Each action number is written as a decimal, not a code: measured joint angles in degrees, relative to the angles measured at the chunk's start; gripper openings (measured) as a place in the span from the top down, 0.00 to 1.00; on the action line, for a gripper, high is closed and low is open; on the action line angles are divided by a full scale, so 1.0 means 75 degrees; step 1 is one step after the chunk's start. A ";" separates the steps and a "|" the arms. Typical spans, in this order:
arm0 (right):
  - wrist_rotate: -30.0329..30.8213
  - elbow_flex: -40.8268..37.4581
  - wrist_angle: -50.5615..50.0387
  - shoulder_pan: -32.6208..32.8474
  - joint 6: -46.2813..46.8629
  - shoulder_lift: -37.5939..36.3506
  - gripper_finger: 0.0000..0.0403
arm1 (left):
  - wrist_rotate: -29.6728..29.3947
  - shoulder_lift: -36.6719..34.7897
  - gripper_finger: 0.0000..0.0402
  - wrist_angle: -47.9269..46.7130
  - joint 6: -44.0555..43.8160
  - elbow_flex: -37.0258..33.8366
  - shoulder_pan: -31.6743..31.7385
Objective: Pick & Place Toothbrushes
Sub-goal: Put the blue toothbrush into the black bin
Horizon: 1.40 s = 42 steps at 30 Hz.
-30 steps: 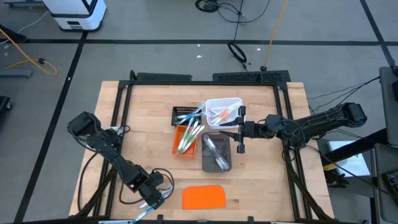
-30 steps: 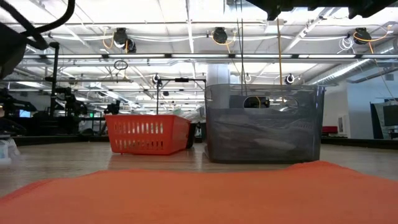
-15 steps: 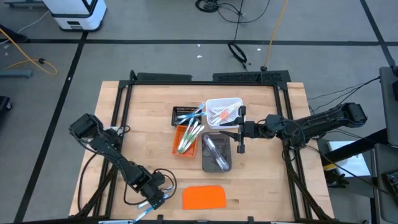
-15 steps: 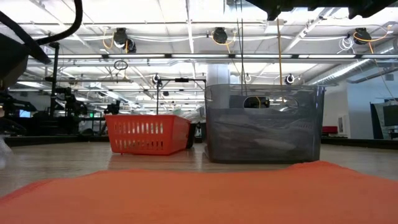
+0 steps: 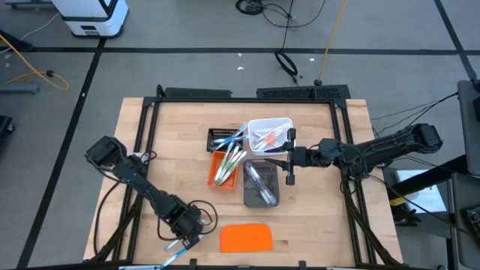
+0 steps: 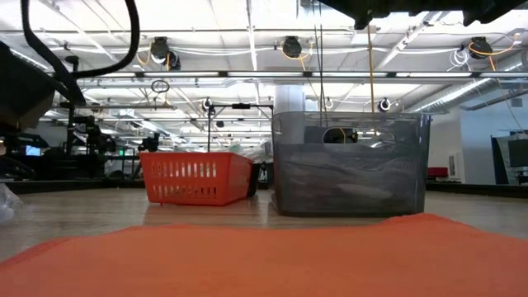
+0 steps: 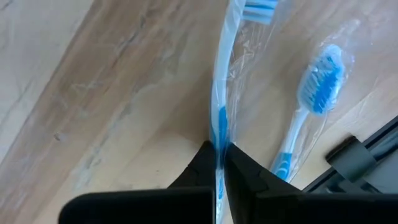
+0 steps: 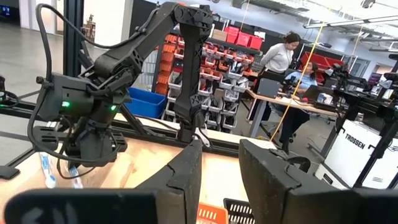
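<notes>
The left hand (image 7: 219, 163) has just snapped shut on a blue toothbrush (image 7: 221, 93) at the counter's (image 5: 172, 142) near-left edge — that pick is made. One more blue toothbrush (image 7: 306, 118) lies just beside it. Four trays (image 5: 259, 184) sit mid-counter. The right hand (image 8: 219, 174) waits half-open, empty, beside them.

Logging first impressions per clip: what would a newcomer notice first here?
The left gripper is shut on a blue toothbrush at the table's near left edge, a second blue one lying beside it. Mid-table, four small trays hold sorted brushes, with the right gripper open beside them.
</notes>
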 joint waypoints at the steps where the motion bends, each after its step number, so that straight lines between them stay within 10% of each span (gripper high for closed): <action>1: 0.0000 0.0000 -0.0003 0.0002 0.0001 0.0000 0.75 | 0.0045 0.0002 0.99 -0.0006 0.0040 0.0000 0.0039; 10: -0.0001 0.0000 0.0002 0.0001 0.0000 0.0000 0.75 | -0.0459 -0.0798 0.99 -0.0444 0.0256 -0.0023 0.0267; 28: -0.0004 0.0000 0.0008 0.0000 0.0405 0.0017 0.75 | -0.4220 -0.2558 0.99 -0.0049 0.4300 -0.0008 0.1642; 42: -0.0009 -0.0006 -0.0152 -0.0001 0.1049 0.0017 0.75 | -0.4903 -0.2607 0.99 0.3869 0.8432 -0.0009 0.3259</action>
